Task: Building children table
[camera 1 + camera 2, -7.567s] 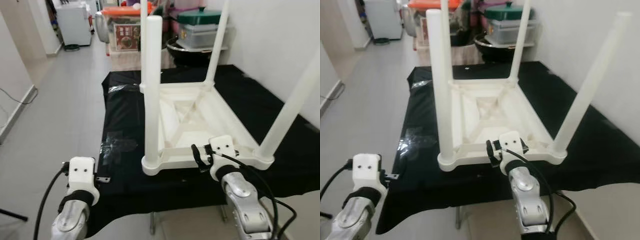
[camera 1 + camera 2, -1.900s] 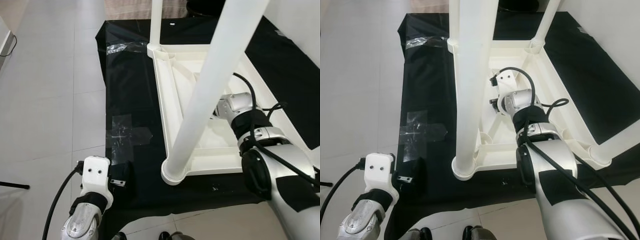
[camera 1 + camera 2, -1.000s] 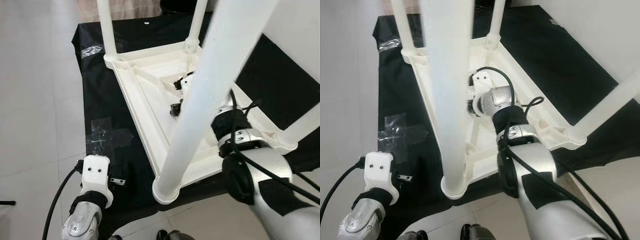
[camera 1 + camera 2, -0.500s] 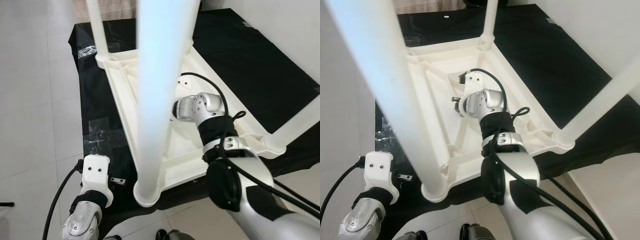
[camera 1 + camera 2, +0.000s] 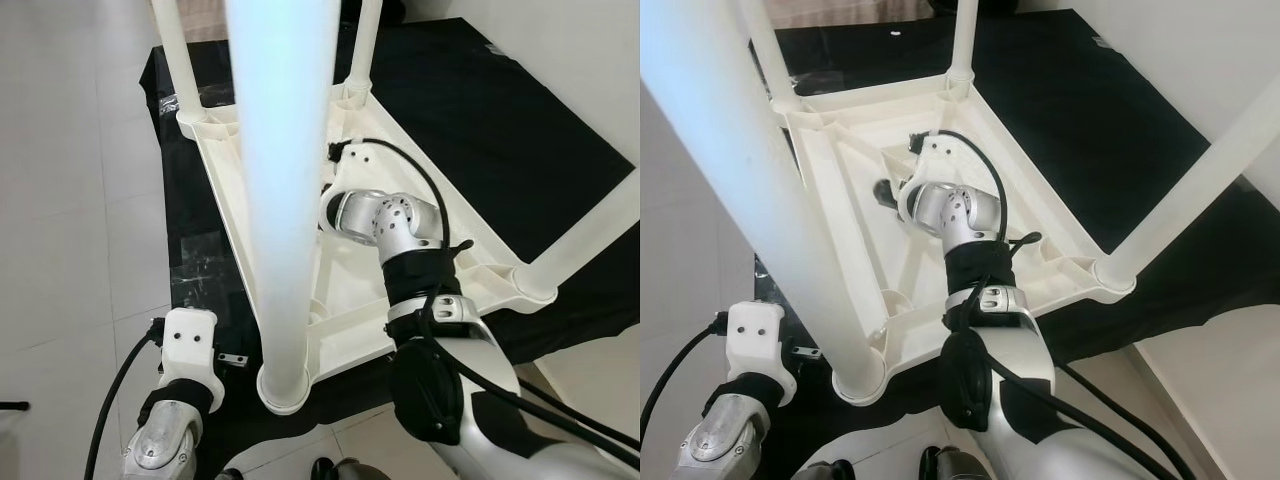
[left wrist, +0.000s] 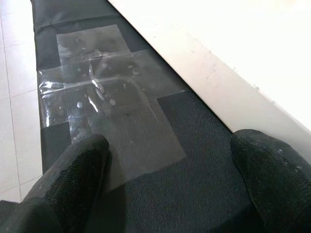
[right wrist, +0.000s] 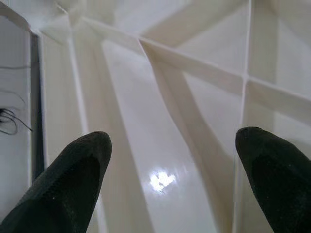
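Centre frame: your right gripper, fingers spread wide and empty, is reaching inside upturned white table. Lower left: left gripper, likewise agape, is hovering over black cloth.

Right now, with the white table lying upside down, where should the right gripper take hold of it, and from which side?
Probably a raised rib on the underside of the table, from above: the right gripper hangs open over it, and the rib looks thin enough to fit between its fingers.
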### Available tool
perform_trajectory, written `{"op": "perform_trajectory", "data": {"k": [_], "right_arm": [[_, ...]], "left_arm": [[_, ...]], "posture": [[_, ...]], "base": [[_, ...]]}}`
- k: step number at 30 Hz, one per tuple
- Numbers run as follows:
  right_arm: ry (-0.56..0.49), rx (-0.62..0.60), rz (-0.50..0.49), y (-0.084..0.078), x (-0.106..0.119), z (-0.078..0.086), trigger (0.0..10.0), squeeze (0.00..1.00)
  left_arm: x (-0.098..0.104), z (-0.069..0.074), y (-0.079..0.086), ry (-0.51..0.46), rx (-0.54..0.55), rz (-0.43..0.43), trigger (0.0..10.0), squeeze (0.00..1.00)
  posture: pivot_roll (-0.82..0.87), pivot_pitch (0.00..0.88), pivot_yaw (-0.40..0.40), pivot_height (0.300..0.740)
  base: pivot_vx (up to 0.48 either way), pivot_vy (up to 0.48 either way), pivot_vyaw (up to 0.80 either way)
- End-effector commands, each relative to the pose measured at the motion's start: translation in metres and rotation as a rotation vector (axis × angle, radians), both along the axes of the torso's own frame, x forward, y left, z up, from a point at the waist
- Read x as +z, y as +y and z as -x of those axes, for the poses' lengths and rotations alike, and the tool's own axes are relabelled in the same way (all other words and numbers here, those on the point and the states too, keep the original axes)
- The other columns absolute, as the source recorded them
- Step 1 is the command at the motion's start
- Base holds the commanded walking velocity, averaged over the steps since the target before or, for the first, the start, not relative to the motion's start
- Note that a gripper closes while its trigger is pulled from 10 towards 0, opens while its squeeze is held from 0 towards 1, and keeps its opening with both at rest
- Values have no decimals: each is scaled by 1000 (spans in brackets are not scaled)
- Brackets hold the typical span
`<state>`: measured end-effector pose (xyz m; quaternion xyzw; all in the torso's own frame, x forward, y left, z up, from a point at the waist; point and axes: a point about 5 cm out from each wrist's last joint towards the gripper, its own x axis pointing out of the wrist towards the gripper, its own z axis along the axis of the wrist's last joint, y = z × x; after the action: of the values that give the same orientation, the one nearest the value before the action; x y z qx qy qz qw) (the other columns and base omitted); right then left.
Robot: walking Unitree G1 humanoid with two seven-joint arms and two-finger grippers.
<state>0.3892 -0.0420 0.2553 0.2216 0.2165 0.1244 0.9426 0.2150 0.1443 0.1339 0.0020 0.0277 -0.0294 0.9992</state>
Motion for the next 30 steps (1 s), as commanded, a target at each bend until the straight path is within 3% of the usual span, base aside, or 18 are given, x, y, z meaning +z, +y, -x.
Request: {"op": "perform_trajectory", "data": {"k": [1, 5, 6, 7, 8, 9, 10, 11, 12, 16, 18, 21, 26, 30], "right_arm": [[-30, -3, -32, -5, 2, 0, 10000, 1000], [-120, -1, -52, -18, 13, 0, 10000, 1000], [-185, -2, -68, -27, 19, 0, 10000, 1000], [-268, -17, -81, -43, 25, 1, 10000, 871], [-357, -31, -81, -58, 30, 3, 10000, 580], [-357, -31, -81, -58, 30, 3, 10000, 580], [-438, -61, -36, -74, 31, 7, 10000, 0], [-438, -61, -36, -74, 31, 7, 10000, 0], [-481, -83, -6, -87, 28, 11, 10000, 0], [-545, -152, 57, -105, 20, 20, 10000, 0], [-552, -158, 123, -116, 1, 29, 10000, 0], [-556, -142, 152, -117, -8, 34, 10000, 0], [-558, -57, 237, -115, -40, 56, 10000, 0], [-539, -28, 263, -109, -61, 69, 10000, 0]], "left_arm": [[-5, 2, 0, 19, 1, 2, 10000, 0], [-4, 1, 0, 15, 3, 0, 10000, 0], [-3, 1, 2, 9, 7, -1, 10000, 0], [-2, 0, 7, 1, 29, -8, 10000, 0], [0, -1, 13, -8, 53, -18, 10000, 0], [0, -1, 13, -8, 53, -18, 10000, 0], [1, -2, 20, -13, 82, -33, 10000, 0], [1, -2, 20, -13, 82, -33, 10000, 0], [4, -3, 27, -18, 112, -50, 10000, 0], [7, -4, 37, -20, 161, -69, 10000, 0], [10, -4, 47, -19, 205, -93, 10000, 0], [11, -4, 50, -18, 218, -100, 10000, 0], [11, -5, 56, -8, 240, -146, 10000, 0], [8, -5, 52, -6, 216, -188, 10000, 0]], "posture": [[-18, 199, -108, 740], [-18, 199, -108, 740], [-20, 196, -106, 740], [-23, 194, -103, 740], [-26, 192, -102, 740], [-26, 192, -102, 740], [-26, 191, -100, 740], [-26, 191, -100, 740], [-26, 188, -94, 740], [-23, 183, -90, 740], [-16, 176, -82, 740], [-16, 174, -82, 740], [-12, 162, -69, 740], [-9, 149, -58, 740]], "base": [[0, 0, 0], [0, 0, 0], [0, 0, 0], [0, 0, 0], [0, 0, 0], [0, 0, 0], [0, 0, 0], [0, 0, 0], [0, 0, 0], [0, 0, 0], [0, 0, 0], [0, 0, 0], [0, 0, 0], [0, 0, 0]]}}
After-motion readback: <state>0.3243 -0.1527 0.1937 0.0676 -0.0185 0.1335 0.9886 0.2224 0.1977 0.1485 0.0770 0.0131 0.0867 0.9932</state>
